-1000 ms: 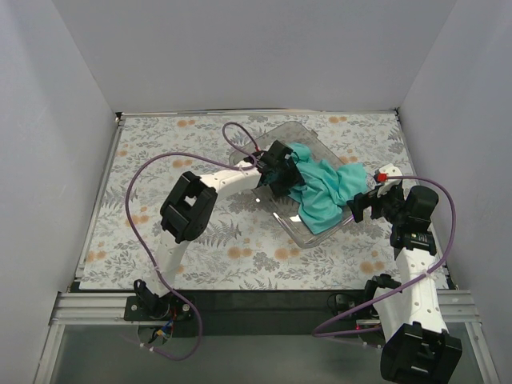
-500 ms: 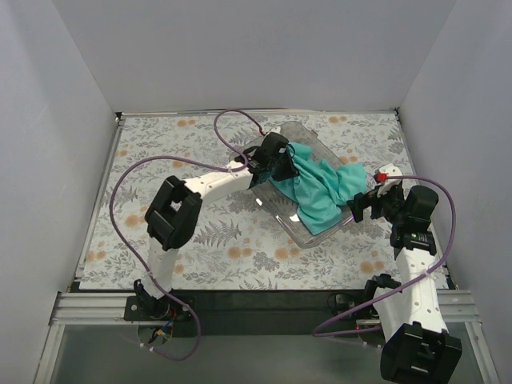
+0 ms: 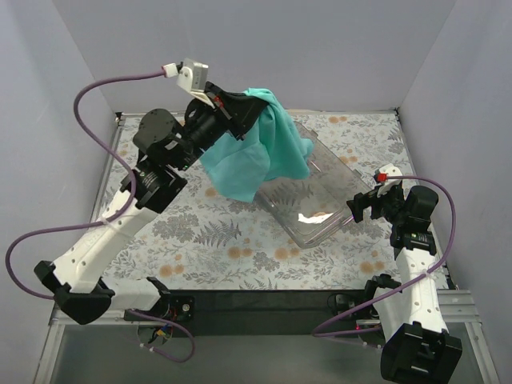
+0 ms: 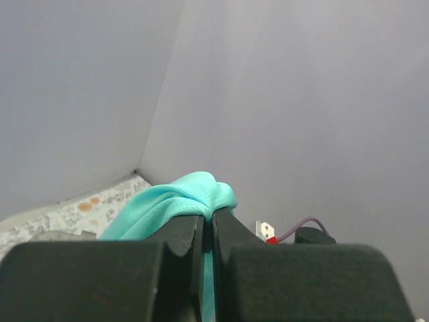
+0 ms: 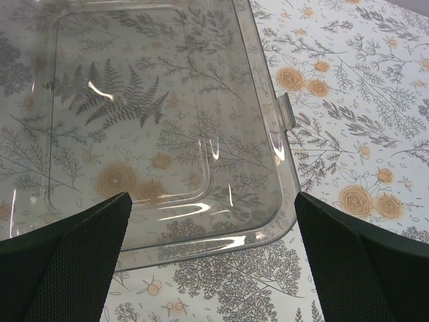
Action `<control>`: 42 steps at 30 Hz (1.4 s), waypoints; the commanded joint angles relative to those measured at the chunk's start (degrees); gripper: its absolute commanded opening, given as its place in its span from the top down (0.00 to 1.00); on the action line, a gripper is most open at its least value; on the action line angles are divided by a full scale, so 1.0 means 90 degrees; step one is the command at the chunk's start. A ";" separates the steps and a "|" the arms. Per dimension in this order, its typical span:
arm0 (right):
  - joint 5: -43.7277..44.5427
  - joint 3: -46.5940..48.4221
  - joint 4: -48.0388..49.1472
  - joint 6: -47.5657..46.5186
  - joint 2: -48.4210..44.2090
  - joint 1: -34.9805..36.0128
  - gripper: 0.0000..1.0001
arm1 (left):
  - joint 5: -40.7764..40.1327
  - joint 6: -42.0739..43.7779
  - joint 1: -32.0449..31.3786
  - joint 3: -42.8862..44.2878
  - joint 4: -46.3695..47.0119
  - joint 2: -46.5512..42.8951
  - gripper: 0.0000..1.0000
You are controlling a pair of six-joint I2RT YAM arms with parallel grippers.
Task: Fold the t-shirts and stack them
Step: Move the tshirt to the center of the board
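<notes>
Step in hand, as judged: getting the shirt [image 3: 256, 148] out of the bin [image 3: 314, 200], ahead of any folding. Hangs bunched from the left gripper [image 3: 240, 108], high over the bin's far-left end, lower folds draping down across that end; contact with the rim not to be told from above. Seen from the left wrist: left gripper [image 4: 208, 228] all but closed, fingers [image 4: 181, 235] clamped on a narrow ridge of teal cloth, more of the shirt in sight beyond them, draping off to the left, and a strip below between them.

Right gripper [image 3: 364, 206] just off the bin's near-right corner, low, apart from the shirt. From the right wrist: right gripper [image 5: 211, 201] spread wide, fingers [image 5: 74, 241] holding nothing, looking down into the bin [image 5: 134, 121], bare inside, with the floral table [image 5: 348, 134] showing through and beside it.

Folding not yet begun; no stack in view, only the one shirt.

Next move, as a judgement: calls for carrying the shirt well clear of the bin, toward the open table [image 3: 200, 240] on the bin's near-left side, and lowering it to lie flat. Held at one bunched point, so likely to land crumpled; calls for a second hold by the right gripper to spread it. No collar, hem or sleeve made out yet to choose that hold.
</notes>
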 commanded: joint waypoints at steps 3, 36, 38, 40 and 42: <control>-0.0087 0.0250 0.0116 -0.0025 0.0029 -0.0039 0.02 | -0.0164 0.0658 -0.0022 0.0395 -0.0625 -0.0629 1.00; -0.2354 0.1047 -0.1806 -0.1693 0.0370 0.0448 0.02 | -0.2223 -0.0309 -0.0022 -0.5142 -0.2031 -0.3629 0.05; -0.1682 0.1449 -0.2314 -0.2015 0.0595 0.1303 0.02 | -0.2478 -0.0085 -0.0022 -0.4938 -0.2391 -0.3814 0.04; -0.0699 0.1878 -0.2657 -0.1949 0.0868 0.2493 0.03 | -0.2780 0.0218 -0.0022 -0.4888 -0.2704 -0.3961 0.02; 0.0122 0.2104 -0.2677 -0.1686 0.1161 0.3220 0.03 | -0.2995 0.0365 -0.0013 -0.4936 -0.2881 -0.4215 0.02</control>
